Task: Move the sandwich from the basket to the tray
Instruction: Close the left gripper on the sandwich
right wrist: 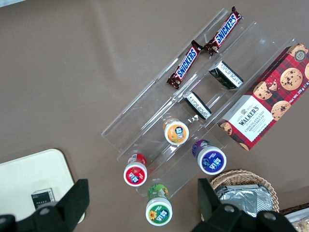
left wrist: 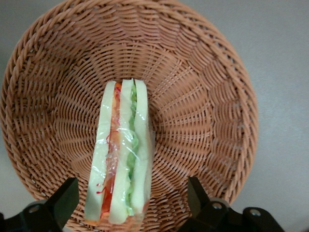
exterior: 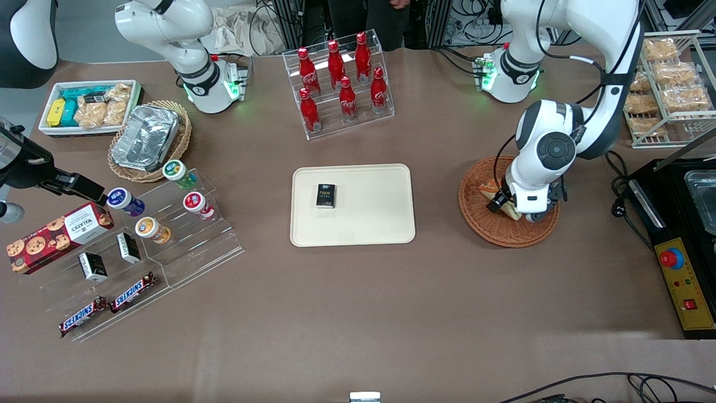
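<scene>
The sandwich [left wrist: 120, 154], a plastic-wrapped wedge of white bread with red, orange and green filling, lies in the reddish-brown wicker basket [left wrist: 203, 96]. In the front view the basket [exterior: 492, 232] stands beside the cream tray [exterior: 369, 224], toward the working arm's end, and a bit of the sandwich [exterior: 490, 189] shows beside the arm. My left gripper [exterior: 506, 205] is low over the basket. It is open [left wrist: 131, 189], one finger on each side of the sandwich, with a gap on both sides.
A small black box [exterior: 325, 195] lies on the tray. A rack of red bottles [exterior: 341, 84] stands farther from the camera than the tray. A wire rack of bagged pastries [exterior: 668, 89] and a black control box [exterior: 679, 268] stand at the working arm's end.
</scene>
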Controlling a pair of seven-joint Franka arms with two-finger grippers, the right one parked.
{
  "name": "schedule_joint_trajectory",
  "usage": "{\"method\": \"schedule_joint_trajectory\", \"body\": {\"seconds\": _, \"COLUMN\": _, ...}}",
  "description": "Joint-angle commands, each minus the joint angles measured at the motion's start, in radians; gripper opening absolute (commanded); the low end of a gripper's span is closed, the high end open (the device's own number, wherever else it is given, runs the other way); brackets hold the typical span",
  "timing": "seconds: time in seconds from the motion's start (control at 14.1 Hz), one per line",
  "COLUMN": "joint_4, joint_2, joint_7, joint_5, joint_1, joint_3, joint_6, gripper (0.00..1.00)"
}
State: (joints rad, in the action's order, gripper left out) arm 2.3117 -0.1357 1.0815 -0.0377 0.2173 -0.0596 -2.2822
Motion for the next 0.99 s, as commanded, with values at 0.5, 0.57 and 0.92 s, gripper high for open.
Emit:
{"method": "schedule_joint_trajectory", "body": {"seconds": 0.5, "joint_4": 0.089, "joint_2": -0.013, "joint_7": 0.023, "joint_5": -0.03, "joint_1": 0.007, "joint_3": 0.01, "joint_6": -0.134, "gripper": 0.59}}
{"method": "schedule_joint_trajectory", "body": {"seconds": 0.57, "joint_4": 0.09, "joint_2": -0.013, "joint_7": 0.015, "joint_5": -0.03, "joint_1": 0.004, "joint_3": 0.01, "joint_6": -0.141, "gripper": 0.35}}
{"method": "schedule_joint_trajectory", "body": {"seconds": 0.92, "joint_4": 0.089, "joint_2": -0.004, "joint_7": 0.012, "joint_5": -0.03, "joint_1": 0.004, "joint_3": 0.01, "joint_6": -0.14, "gripper": 0.0}}
